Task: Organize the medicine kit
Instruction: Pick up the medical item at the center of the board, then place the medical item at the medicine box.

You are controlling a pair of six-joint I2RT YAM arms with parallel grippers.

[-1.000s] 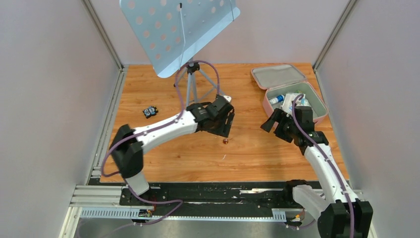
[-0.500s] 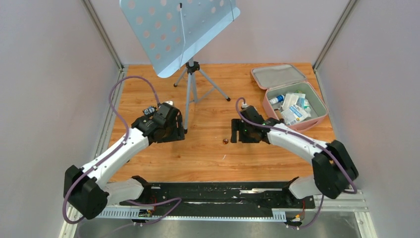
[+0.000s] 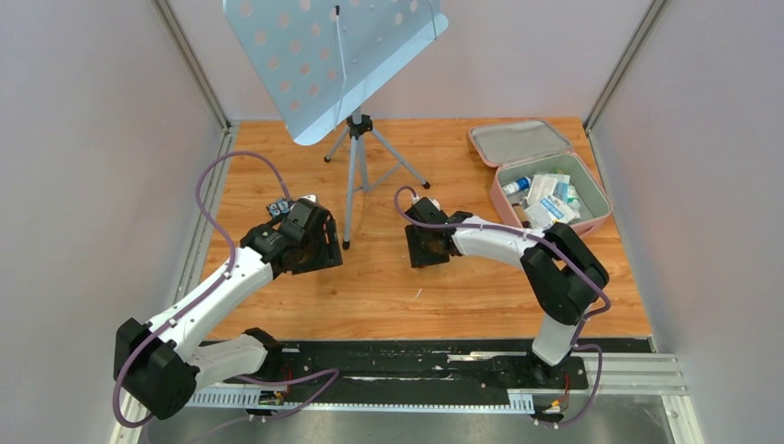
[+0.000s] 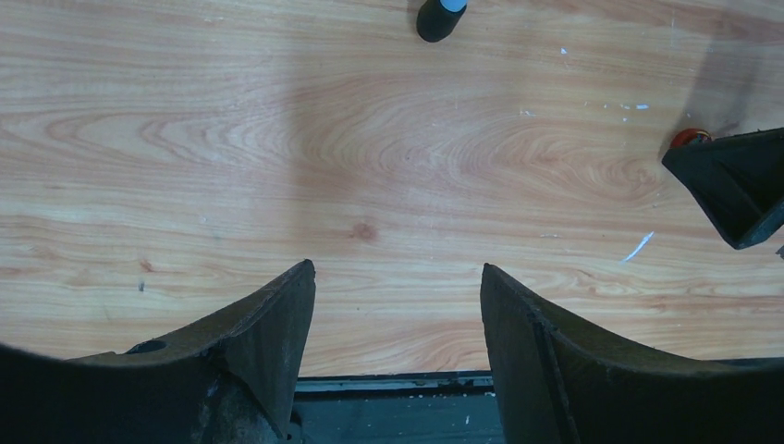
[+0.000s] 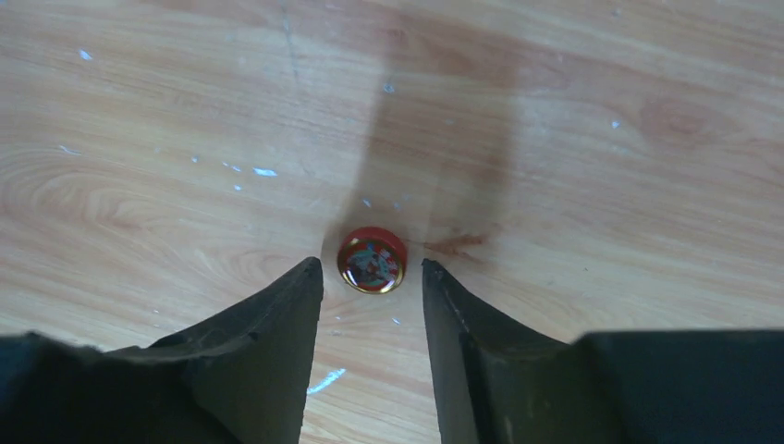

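The medicine kit [image 3: 594,200], a pink zip case with grey lining, lies open at the back right, holding blue-white packets and a small bottle. A small round red tin [image 5: 372,260] sits on the wood mid-table. My right gripper [image 5: 371,268] hangs low over it, open, the tin just beyond and between its fingertips [image 5: 310,277], untouched. In the top view that gripper [image 3: 423,253] hides the tin. My left gripper [image 4: 396,268] is open and empty over bare wood to the left [image 3: 312,248]. Its view catches the tin [image 4: 689,138] beside the right gripper's finger [image 4: 735,180].
A music stand [image 3: 328,55] on a tripod [image 3: 355,129] stands at the back centre, one foot [image 4: 439,17] near my left gripper. A small black and blue item [image 3: 277,207] lies by the left arm. Grey walls close both sides.
My right arm swung left from the kit to the red tin and its jaws narrowed. My left arm moved from mid-table to the left, still open.
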